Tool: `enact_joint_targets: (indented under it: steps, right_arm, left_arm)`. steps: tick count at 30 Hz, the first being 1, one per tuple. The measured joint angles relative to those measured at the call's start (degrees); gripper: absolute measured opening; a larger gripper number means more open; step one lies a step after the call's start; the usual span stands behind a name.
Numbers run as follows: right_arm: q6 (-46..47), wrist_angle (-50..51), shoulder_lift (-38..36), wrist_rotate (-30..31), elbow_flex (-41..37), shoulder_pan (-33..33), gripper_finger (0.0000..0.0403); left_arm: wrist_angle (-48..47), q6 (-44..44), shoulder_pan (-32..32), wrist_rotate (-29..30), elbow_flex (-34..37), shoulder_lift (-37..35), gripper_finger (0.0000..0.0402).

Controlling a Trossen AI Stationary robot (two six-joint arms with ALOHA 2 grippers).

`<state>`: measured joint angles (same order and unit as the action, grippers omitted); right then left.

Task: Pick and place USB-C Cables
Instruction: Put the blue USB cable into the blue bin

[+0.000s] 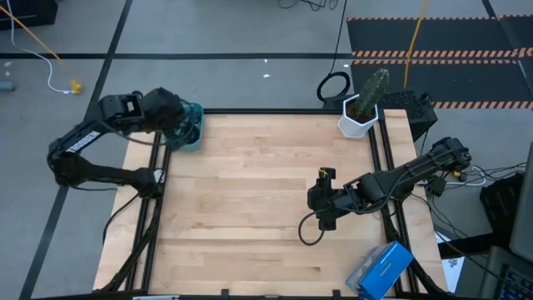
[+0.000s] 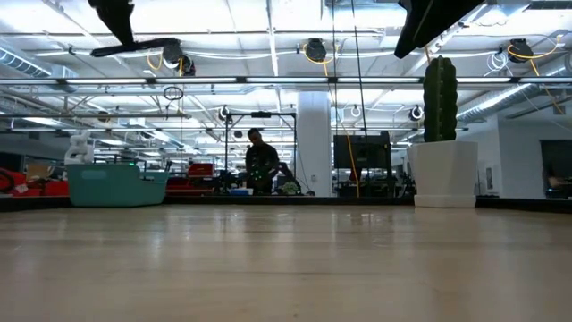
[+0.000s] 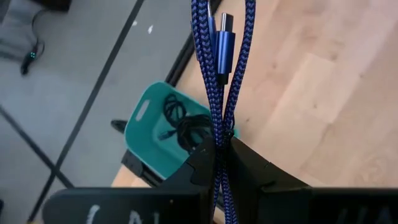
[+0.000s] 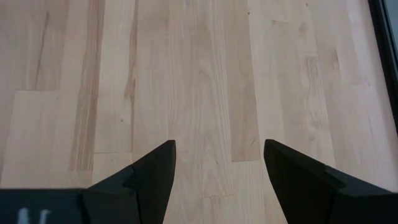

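Note:
My left gripper is up over the table's far left corner and is shut on the blue-purple braided USB-C cable. Below it stands the teal tray, which also shows in the high view and the low view. Black coiled cables lie inside the tray on its floor. My right gripper is open above bare wood on the table's right half and touches nothing. My left gripper pinches the blue-purple cable between its two fingers, with more than one strand gathered side by side. The fingers point down from above. The strands hang below them over the tray, lifted clear, with a plug end dangling free.
A cactus in a white pot stands at the far right corner, also seen in the low view. A blue flat object lies at the near right corner. Black frame rails run along the table's sides. A person stands far behind.

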<state>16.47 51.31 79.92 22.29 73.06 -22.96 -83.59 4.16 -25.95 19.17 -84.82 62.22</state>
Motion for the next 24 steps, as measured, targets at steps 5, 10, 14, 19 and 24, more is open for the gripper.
enact_joint_targets:
  steps: [5, 10, 14, 19, 24]
  right_arm:
    - [-0.1, 0.0, 0.0, 0.0, 0.0, 0.0, 0.0238]
    - [-0.2, 0.0, 0.0, 0.0, 0.0, 0.0, 0.0238]
    - [-0.2, 0.0, 0.0, 0.0, 0.0, 0.0, 0.0238]
    - [0.0, 0.2, 0.0, -0.1, 0.0, 0.0, 0.0238]
    - [0.7, 0.8, 0.0, -0.1, 0.0, 0.0, 0.0238]
  left_arm:
    - [0.7, -1.8, -6.2, 0.4, 0.0, 2.5, 0.0031]
    - [1.4, -3.1, -12.6, 0.5, 0.0, 5.4, 0.0031]
    - [1.3, -4.3, -17.2, 0.5, 0.0, 7.4, 0.0031]
    - [1.4, -6.1, -23.5, 0.4, 0.0, 8.9, 0.0031]
    - [3.0, -8.2, -25.7, -0.9, 0.0, 8.9, 0.0031]
